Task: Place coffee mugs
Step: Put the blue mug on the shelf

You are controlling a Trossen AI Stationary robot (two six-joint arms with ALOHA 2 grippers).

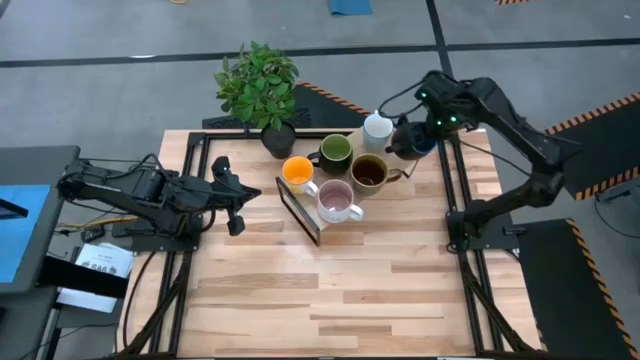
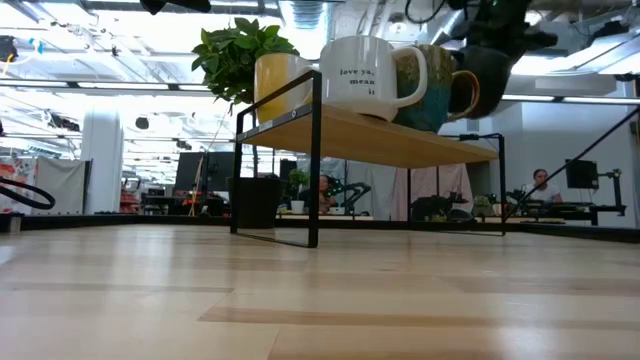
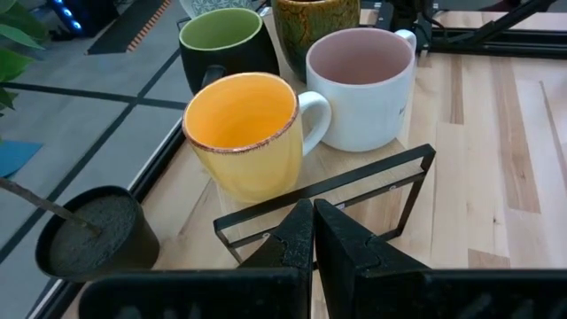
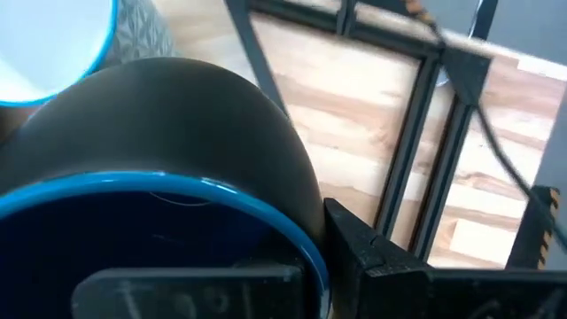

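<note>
So far I count five ceramic mugs (image 1: 340, 175) on the small wooden shelf (image 1: 301, 212); my right pincer (image 1: 408, 140) is clamped on the sixth, dark blue mug (image 1: 424, 146) at its far right, unplaced. Left pincer (image 1: 238, 192) waits together.

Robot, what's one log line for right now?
right pincer: shut on dark blue ceramic mug, by small wooden shelf | left pincer: shut, empty, waiting near orange ceramic mug

The right hand (image 1: 407, 141) covers most of the dark blue ceramic mug (image 1: 424, 149) from above; its handle can't be made out.
</note>
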